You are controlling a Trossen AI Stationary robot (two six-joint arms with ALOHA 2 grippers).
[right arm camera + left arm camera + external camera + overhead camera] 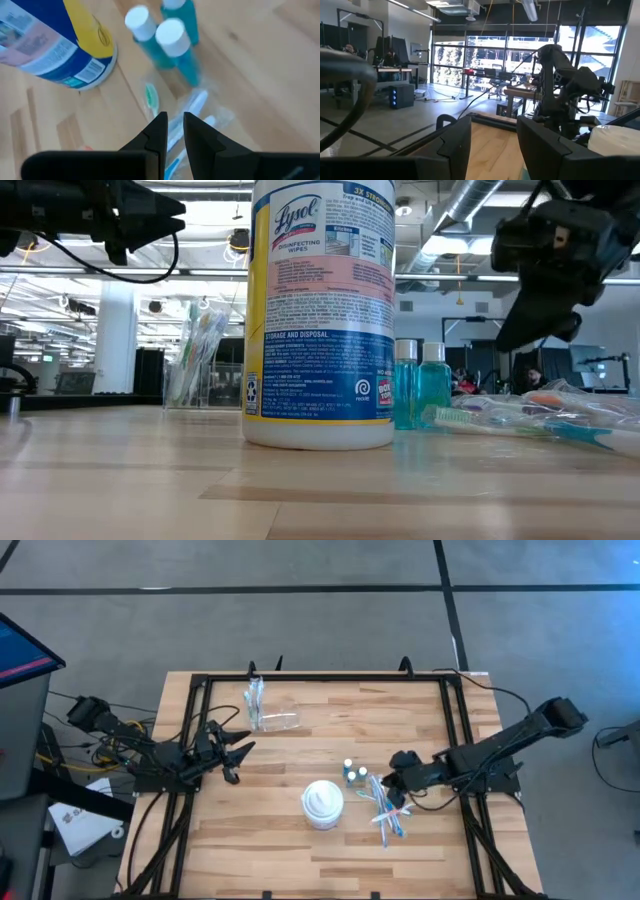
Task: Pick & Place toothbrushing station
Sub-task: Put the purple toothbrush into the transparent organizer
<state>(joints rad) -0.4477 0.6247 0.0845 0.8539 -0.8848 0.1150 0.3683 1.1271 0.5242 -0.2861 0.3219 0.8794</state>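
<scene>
Several wrapped pastel toothbrushes (pixel 385 812) lie flat on the wooden table at the right, with small blue white-capped tubes (pixel 352 772) standing next to them. My right gripper (pixel 175 127) hangs above the toothbrushes (pixel 150 97), tilted down, its fingers a narrow gap apart with nothing between them. One clear cup (pixel 256 698) holding toothbrushes stands at the far left of the table, and a second clear cup (pixel 280 721) lies on its side beside it. My left gripper (pixel 240 755) waits open at the table's left, raised and roughly level.
A tall white wipes canister (pixel 322 805) stands near the table's middle, close to the tubes (pixel 170 40) and toothbrushes (pixel 540 412). Black frame rails (pixel 455 720) run along the table's left, right and far sides. Bare wood lies between the canister and the cups.
</scene>
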